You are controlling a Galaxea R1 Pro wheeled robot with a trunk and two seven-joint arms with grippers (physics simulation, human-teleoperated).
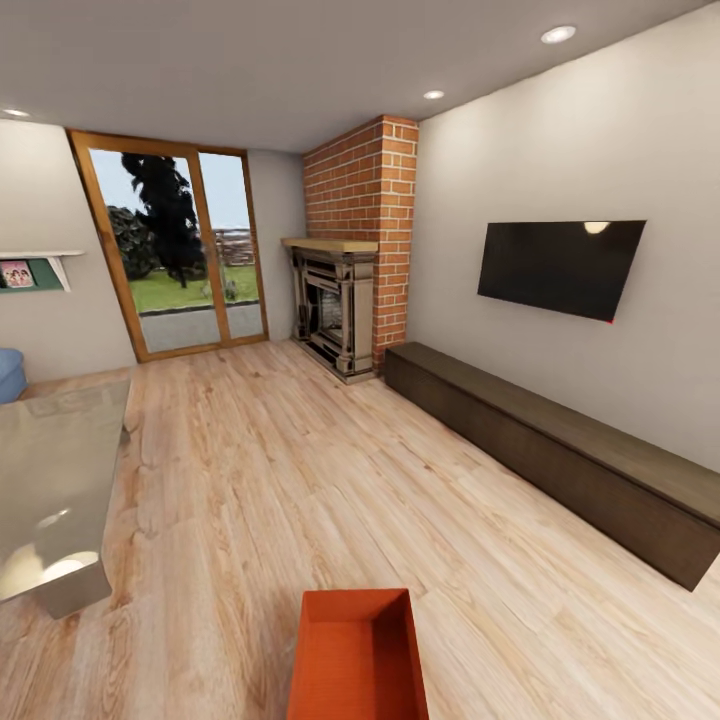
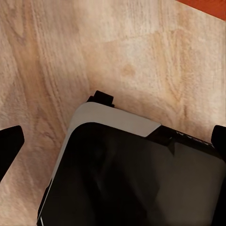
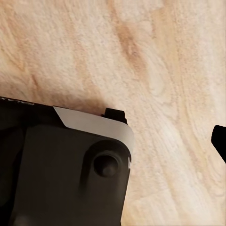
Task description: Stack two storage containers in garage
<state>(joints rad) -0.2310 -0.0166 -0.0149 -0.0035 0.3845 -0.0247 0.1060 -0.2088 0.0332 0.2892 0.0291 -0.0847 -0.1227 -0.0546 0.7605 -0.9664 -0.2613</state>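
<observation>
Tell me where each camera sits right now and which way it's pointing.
Head view: on the robot's head, looking forward and down across the living room toward the brick fireplace and TV; a storage container lies just ahead on the wood floor.
Left wrist view: on the left arm, facing down at the floor; the robot's base shows, and a container corner.
Right wrist view: on the right arm, facing down at the floor and base.
Both wrist views share floor and base.
</observation>
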